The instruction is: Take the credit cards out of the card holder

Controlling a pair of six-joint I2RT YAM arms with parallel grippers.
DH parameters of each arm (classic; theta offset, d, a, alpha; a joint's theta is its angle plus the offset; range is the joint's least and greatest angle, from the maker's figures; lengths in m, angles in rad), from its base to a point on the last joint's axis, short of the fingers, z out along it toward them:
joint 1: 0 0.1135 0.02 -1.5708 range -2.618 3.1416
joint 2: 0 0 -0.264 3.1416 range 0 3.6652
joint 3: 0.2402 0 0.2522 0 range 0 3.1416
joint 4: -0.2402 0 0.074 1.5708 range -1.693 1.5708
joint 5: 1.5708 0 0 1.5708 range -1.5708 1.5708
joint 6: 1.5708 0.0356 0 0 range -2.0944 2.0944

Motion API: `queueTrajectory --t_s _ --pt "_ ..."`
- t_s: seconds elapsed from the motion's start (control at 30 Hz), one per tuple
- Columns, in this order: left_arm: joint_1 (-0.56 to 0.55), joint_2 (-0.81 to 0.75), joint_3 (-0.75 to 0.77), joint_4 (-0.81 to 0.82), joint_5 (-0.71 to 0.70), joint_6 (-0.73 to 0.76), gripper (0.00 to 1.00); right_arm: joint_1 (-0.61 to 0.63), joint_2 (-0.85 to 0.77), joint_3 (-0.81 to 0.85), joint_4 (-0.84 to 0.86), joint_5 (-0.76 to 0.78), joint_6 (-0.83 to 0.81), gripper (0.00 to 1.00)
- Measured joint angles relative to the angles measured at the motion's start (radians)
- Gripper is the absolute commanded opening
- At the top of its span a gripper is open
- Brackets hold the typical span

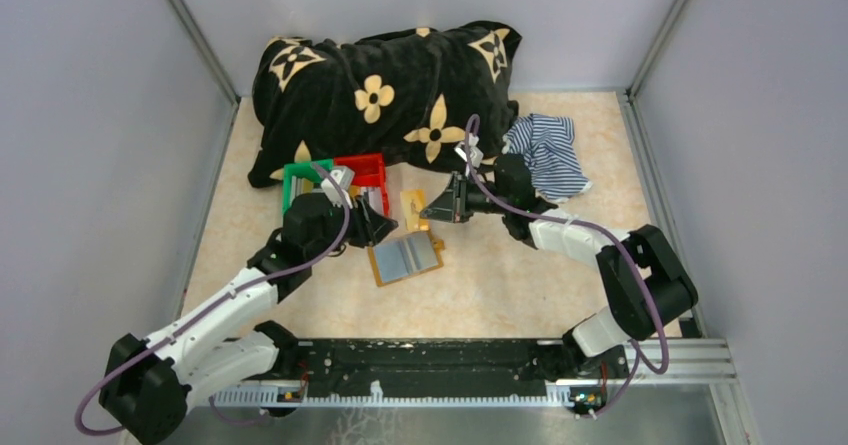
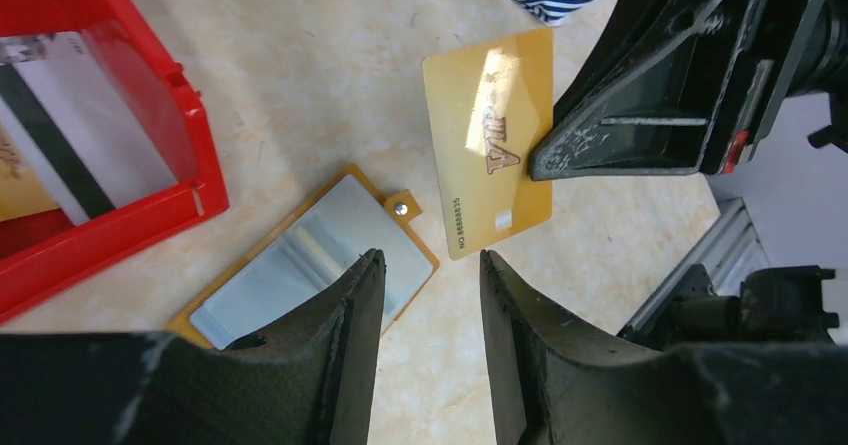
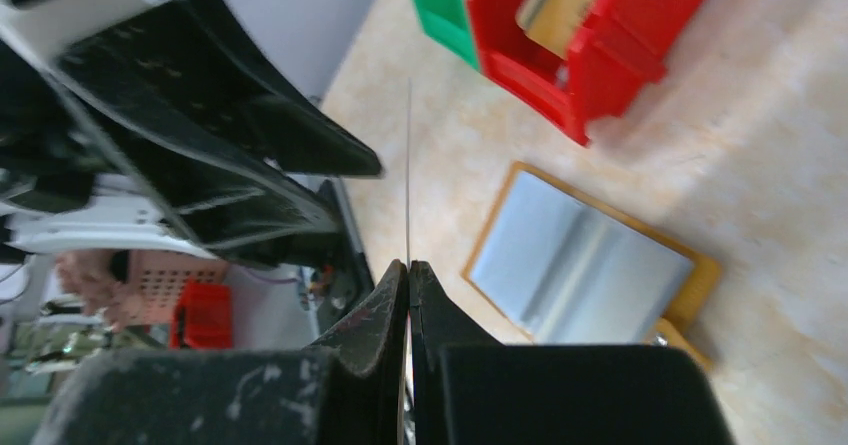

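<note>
Left wrist view looks down between the fingers of the left claw (image 2: pixel 430 265), which stand apart with nothing between them. Below it the card holder (image 2: pixel 300 255) lies opened flat on the tabletop (image 2: pixel 330 75), grey-blue panels up and its little tab towards the gold card (image 2: pixel 490 145). The right claw (image 2: pixel 540 165) is clenched on that card, pinching it across both faces near one long edge. In the right wrist view the card shows as a hairline running straight out from the closed fingertips, so it is not bending.

From where I stand the card looks feather-light, thin and stiff with a little spring, and glossy enough to slip. I would hold it across the flat faces, close to an edge, as it is held now. Squeezing it edge to edge would bow it and flick it away.

A white card (image 2: pixel 70 135) with a dark stripe already sits in the red bin (image 2: pixel 190 205), just beside the holder.

The holder itself looks light and liable to skate on the smooth top. I cannot tell whether its pockets hide another card.
</note>
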Motion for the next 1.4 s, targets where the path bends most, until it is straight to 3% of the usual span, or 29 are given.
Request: queueTrajectory --t_s 0.4,0.7,1.07,1.27,1.4 --pt "0.01 -0.045 -0.116 0.229 0.153 -0.043 0.46 -0.004 0.013 -0.053 0.393 -0.131 0.284 0.0" --pt "0.016 -0.108 -0.145 0.355 0.211 -0.051 0.47 -0.003 0.014 -0.053 0.474 -0.186 0.351 0.0" --pt "0.027 -0.106 -0.162 0.411 0.235 -0.068 0.39 0.021 0.015 -0.054 0.5 -0.218 0.379 0.0" --pt "0.03 -0.107 -0.162 0.422 0.24 -0.076 0.28 0.053 0.046 -0.055 0.527 -0.218 0.39 0.0" --pt "0.03 -0.119 -0.165 0.421 0.234 -0.077 0.28 0.057 0.061 -0.071 0.554 -0.22 0.401 0.0"
